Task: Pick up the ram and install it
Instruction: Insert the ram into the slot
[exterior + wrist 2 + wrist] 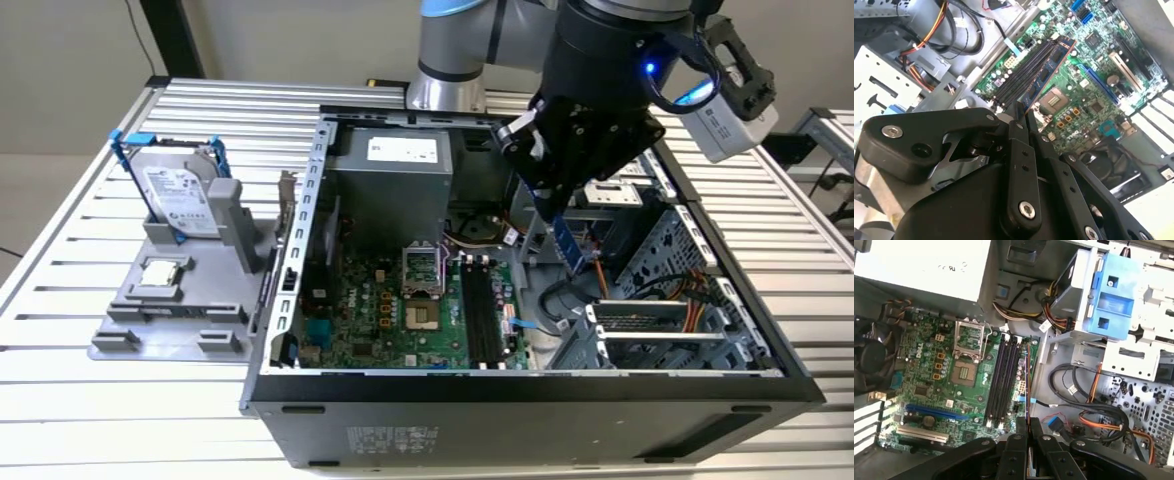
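My tool point(1023, 119): pinching one long, thin, dark blue circuit-board ram stick point(1049, 70), above green motherboard point(1089, 60), near black memory slots point(1021, 73).

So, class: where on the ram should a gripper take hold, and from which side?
At one short end, pinching the two flat faces from above, I'd say. The ram is a thin flat stick, so its faces suit a pinch; the gripper holds it so now, the rest hanging free over the open computer case.
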Robot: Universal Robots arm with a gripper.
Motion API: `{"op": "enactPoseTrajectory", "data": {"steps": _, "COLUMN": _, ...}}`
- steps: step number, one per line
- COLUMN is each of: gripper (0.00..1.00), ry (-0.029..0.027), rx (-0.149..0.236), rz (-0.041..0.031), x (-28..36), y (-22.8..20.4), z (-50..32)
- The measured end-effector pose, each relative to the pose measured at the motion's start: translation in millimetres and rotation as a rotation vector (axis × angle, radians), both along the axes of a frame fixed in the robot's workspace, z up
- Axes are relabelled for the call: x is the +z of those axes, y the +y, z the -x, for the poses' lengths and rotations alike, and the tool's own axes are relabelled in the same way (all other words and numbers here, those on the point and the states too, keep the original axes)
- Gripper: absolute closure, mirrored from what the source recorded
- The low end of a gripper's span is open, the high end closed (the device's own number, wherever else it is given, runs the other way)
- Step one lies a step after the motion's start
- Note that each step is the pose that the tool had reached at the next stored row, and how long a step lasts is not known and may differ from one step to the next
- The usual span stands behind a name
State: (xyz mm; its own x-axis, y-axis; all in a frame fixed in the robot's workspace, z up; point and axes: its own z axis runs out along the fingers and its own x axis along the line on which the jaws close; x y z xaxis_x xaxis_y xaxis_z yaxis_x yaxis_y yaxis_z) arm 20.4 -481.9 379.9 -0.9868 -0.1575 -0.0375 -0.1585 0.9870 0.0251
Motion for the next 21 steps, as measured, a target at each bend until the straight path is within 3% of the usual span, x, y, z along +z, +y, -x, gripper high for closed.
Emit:
{"op": "enactPoseTrajectory", "data": {"steps": 4, "gripper": 1.00, "ry": 0.0052, "rx": -0.050, "rz": 0.0000, "x": 0.0, "y": 0.0, "z": 0.0}}
{"op": "enactPoseTrajectory", "data": {"steps": 11, "gripper": 1.00, "ry": 0.0059, "rx": -0.155, "rz": -0.0003, "x": 0.0, "y": 0.0, "z": -0.1}}
{"op": "enactPoseTrajectory", "data": {"steps": 21, "gripper": 1.00, "ry": 0.0059, "rx": -0.225, "rz": -0.0005, "x": 0.0, "y": 0.0, "z": -0.1}}
